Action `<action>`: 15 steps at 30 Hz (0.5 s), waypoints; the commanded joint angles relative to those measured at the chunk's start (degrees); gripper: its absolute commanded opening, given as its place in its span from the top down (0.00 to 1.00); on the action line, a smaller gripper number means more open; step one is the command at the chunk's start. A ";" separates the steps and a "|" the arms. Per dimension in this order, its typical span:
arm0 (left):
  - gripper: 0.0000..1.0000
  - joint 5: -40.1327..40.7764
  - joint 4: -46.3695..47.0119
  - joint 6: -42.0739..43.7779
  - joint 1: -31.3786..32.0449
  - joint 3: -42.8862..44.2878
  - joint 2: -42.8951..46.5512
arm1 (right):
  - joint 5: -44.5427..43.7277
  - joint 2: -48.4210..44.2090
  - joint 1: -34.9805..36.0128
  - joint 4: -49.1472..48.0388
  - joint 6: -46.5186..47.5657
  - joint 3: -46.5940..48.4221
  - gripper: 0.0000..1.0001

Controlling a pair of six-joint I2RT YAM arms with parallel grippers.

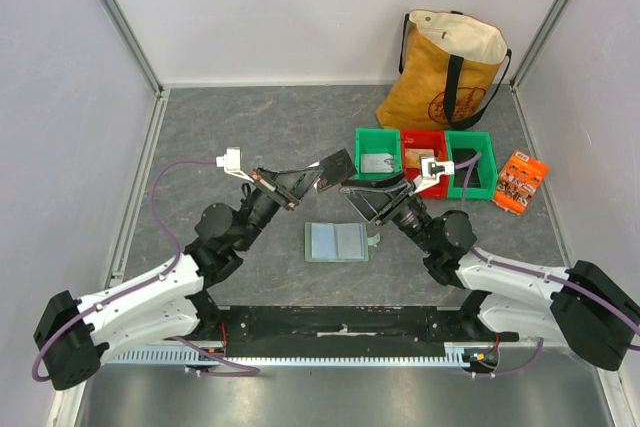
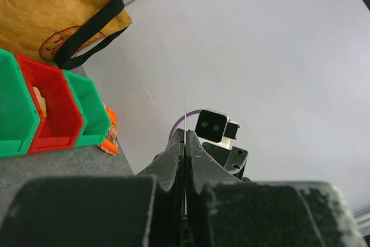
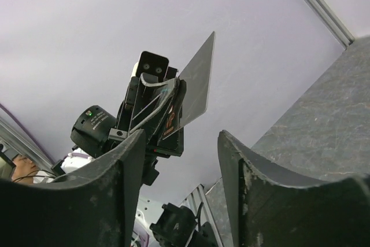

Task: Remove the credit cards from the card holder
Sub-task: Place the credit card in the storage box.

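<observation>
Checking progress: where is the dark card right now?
Top view: the dark card is pinched in the left gripper, held up near centre, just beyond the card holder.

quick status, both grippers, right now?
Left gripper: closed on a dark credit card, held up off the table.
Right gripper: open, holding nothing.

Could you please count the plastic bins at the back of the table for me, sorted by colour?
Green bins: 2
Red bin: 1
Total: 3
</observation>
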State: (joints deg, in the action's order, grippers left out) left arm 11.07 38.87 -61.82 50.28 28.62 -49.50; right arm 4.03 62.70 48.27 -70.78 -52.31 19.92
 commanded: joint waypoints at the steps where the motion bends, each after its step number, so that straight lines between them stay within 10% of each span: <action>1: 0.98 2.29 5.51 -1.81 1.04 -0.32 -0.95 | -2.10 0.85 0.33 -4.80 -0.24 2.31 0.43; 10: 0.98 1.50 8.94 -2.42 2.63 -0.85 -3.33 | -1.40 3.04 0.33 -6.30 -0.42 4.16 0.57; 15: 0.98 1.85 9.56 -2.34 2.89 -1.20 -3.15 | -1.57 3.57 0.33 -7.17 -1.04 3.72 0.85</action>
State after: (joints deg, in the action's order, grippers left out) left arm 11.49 44.49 -62.81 52.82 27.88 -52.86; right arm 3.14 65.93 48.27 -73.78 -53.32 21.87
